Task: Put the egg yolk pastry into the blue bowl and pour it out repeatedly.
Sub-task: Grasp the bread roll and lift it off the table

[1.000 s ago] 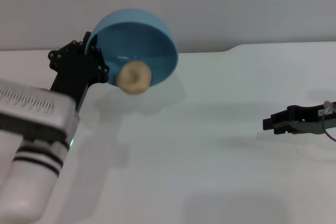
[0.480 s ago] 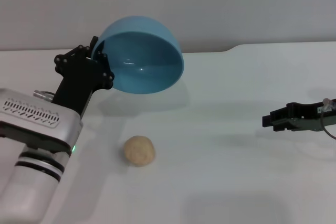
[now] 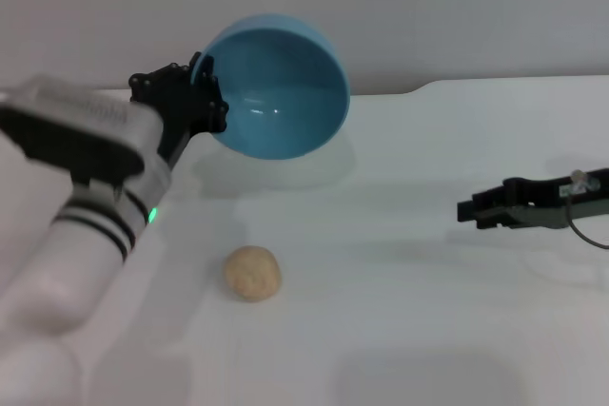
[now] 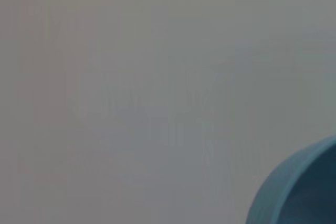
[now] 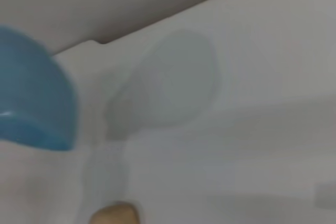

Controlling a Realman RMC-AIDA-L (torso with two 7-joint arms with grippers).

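There is one bowl (image 3: 276, 87) and one pastry (image 3: 252, 273) here, and two arms, each with its tool. The bowl is held up off the white bench (image 3: 409, 330), just left of the middle, tipped well over so its mouth faces me. Its blue inside is smooth and holds nothing. The left tool (image 3: 195, 102) clamps the bowl's left rim, its black fingers closed on the edge. A green light glows on the left arm's pale wrist.

The pastry lies by itself on the bench, nearer than the bowl and slightly left of its middle, well apart from it and touching nothing else. The bowl's shadow falls on the bench beneath it, between the bowl and the pastry.

The right tool (image 3: 468, 211) hangs low over the bench at the right, pointing left, well apart from both bowl and pastry. It holds nothing, and I cannot tell whether its fingers are parted or together.

The left wrist view shows only a curved piece of the bowl's rim (image 4: 294, 187) against grey wall. The right wrist view catches the bowl's edge (image 5: 31, 98), its shadow, and the top of the pastry (image 5: 113, 214).
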